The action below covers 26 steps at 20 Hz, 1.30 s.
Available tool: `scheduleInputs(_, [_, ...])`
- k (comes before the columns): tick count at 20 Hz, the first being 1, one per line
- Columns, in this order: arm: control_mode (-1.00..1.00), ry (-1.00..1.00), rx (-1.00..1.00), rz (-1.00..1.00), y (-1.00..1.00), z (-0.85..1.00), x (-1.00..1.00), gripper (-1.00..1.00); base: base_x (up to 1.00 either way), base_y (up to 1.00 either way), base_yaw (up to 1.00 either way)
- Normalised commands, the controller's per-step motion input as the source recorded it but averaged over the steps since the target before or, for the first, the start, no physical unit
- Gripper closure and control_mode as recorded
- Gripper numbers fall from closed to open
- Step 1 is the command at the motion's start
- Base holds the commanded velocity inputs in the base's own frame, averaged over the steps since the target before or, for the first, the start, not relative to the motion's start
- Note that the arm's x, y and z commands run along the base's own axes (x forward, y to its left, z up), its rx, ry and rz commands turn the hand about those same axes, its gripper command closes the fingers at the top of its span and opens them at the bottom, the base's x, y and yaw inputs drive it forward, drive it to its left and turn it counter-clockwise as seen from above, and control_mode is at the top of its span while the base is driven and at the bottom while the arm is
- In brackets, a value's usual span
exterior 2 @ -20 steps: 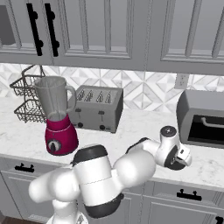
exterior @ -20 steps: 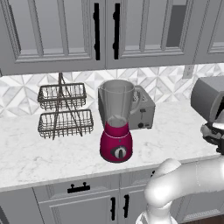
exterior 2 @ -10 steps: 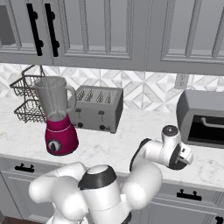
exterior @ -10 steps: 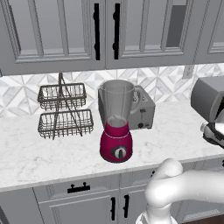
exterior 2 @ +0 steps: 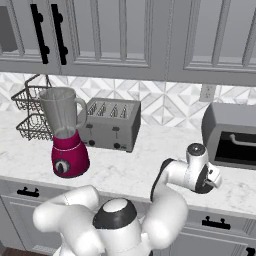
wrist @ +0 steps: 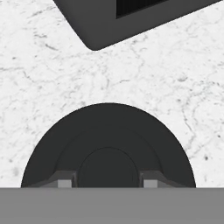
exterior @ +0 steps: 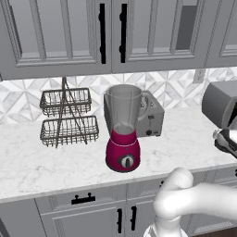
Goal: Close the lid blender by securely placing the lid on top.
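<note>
Directly beneath your gripper (wrist: 107, 183), the lid (wrist: 108, 131) lies flat on the marble counter (wrist: 43, 78), its raised centre knob set between the two fingertips (wrist: 64, 183), which stand closed in against that knob; the grip appears made, though the lid has not left the stone. At the top of the hand view sits the corner of a dark appliance (wrist: 127, 22), close beside the lid but apart from it. From the right base view, note that your gripper (exterior 2: 214, 179) works at the far right of the counter, while the blender (exterior 2: 65, 131) stands well apart to the left, beyond the toaster (exterior 2: 111, 124). Its jar mouth is open and upright. Your coming move is therefore judged to be a lift, then a long carry leftward and upward to that rim.
</note>
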Motion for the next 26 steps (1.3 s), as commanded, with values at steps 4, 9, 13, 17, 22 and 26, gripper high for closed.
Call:
scheduleInputs(4, [-1.0, 0.0, 0.0, 0.05, 0.0, 0.02, -0.04, 1.0, 0.0, 0.0, 0.0])
scheduleInputs(9, [-1.0, 0.0, 0.0, 0.08, 0.03, 0.41, -0.21, 1.0, 0.0, 0.0, 0.0])
scheduleInputs(13, [-1.0, 0.0, 0.0, 0.09, 0.1, 0.68, -0.24, 1.0, 0.0, 0.0, 0.0])
scheduleInputs(17, [-1.0, -0.01, -0.01, 0.09, 0.26, 0.66, -0.29, 1.0, 0.0, 0.0, 0.0])
scheduleInputs(22, [-1.0, -0.07, -0.03, 0.09, 0.41, 0.57, -0.35, 1.0, 0.0, 0.0, 0.0])
scheduleInputs(26, [-1.0, -0.12, -0.03, 0.1, 0.47, 0.57, -0.37, 1.0, 0.0, 0.0, 0.0])
